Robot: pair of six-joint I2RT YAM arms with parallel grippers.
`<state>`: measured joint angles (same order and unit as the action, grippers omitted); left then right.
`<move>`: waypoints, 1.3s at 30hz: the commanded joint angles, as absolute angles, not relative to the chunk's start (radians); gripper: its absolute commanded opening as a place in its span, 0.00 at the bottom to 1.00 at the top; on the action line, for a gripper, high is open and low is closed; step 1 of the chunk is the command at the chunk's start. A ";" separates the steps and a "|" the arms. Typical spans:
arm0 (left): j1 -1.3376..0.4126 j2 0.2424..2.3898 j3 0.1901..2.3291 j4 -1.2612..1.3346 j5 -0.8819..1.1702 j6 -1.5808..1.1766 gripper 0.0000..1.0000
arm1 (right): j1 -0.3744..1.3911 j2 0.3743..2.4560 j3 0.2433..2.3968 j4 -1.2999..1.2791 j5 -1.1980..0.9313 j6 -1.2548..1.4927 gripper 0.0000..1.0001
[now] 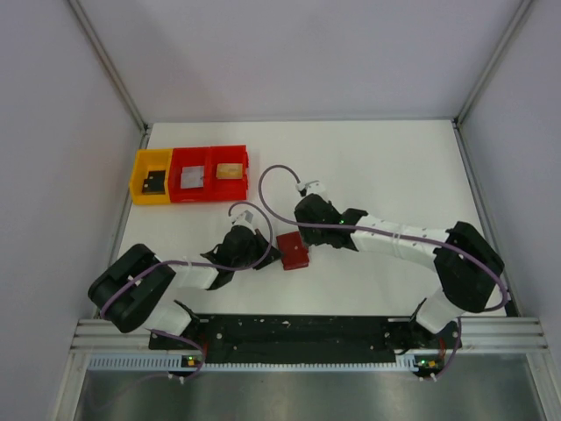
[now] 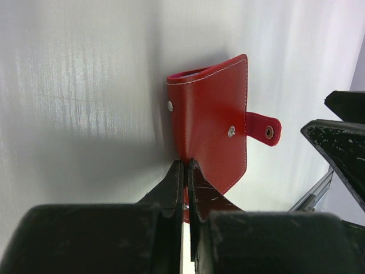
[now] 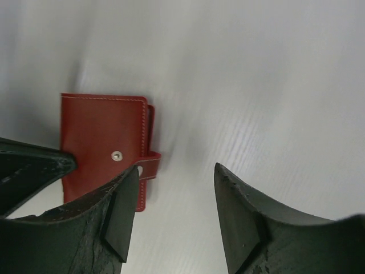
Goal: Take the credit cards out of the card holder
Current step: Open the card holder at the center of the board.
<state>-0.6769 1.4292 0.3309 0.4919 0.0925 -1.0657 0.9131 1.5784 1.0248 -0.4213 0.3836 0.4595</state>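
Item: card holder [image 1: 292, 250]. Red stitched folding wallet, closed, snap tab unfastened. It lies well apart from the bin row [image 1: 210, 152], nearer and to its right.

The right gripper [image 3: 175, 191] is hovering open-jawed over the white table [image 3: 256, 85], one finger overlapping the closed red card holder [image 3: 100, 134].

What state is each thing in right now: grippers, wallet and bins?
Wallet: folded shut, lying on the table.
Strap: unsnapped, sticking out.
Left gripper: shut on the wallet's edge.
Right gripper: open, nothing between the fingers.
Bins: each holds a flat card-like piece.
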 commanded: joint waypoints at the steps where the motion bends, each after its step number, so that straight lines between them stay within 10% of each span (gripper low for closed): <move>1: -0.673 1.440 0.354 0.466 0.074 -1.035 0.00 | 0.911 1.598 1.041 -0.288 0.261 0.476 0.56; 11: -0.673 1.454 0.382 0.459 0.063 -1.031 0.00 | 0.897 1.674 1.034 -0.331 0.320 0.500 0.51; 23: -0.669 1.532 0.538 0.351 0.038 -0.924 0.00 | 0.767 1.586 0.890 -0.220 0.240 0.523 0.02; 32: -0.681 1.468 0.632 0.125 -0.052 -0.758 0.90 | 0.646 1.503 0.735 0.055 -0.093 0.546 0.00; 39: -0.807 1.486 0.839 -0.158 -0.202 -0.655 0.98 | 0.618 1.499 0.689 0.140 -0.158 0.546 0.00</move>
<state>-0.7258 1.4818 0.6991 0.0273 -0.0807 -0.7464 0.6270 1.5364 0.7002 0.0265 -0.0841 0.5377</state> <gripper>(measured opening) 0.982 0.014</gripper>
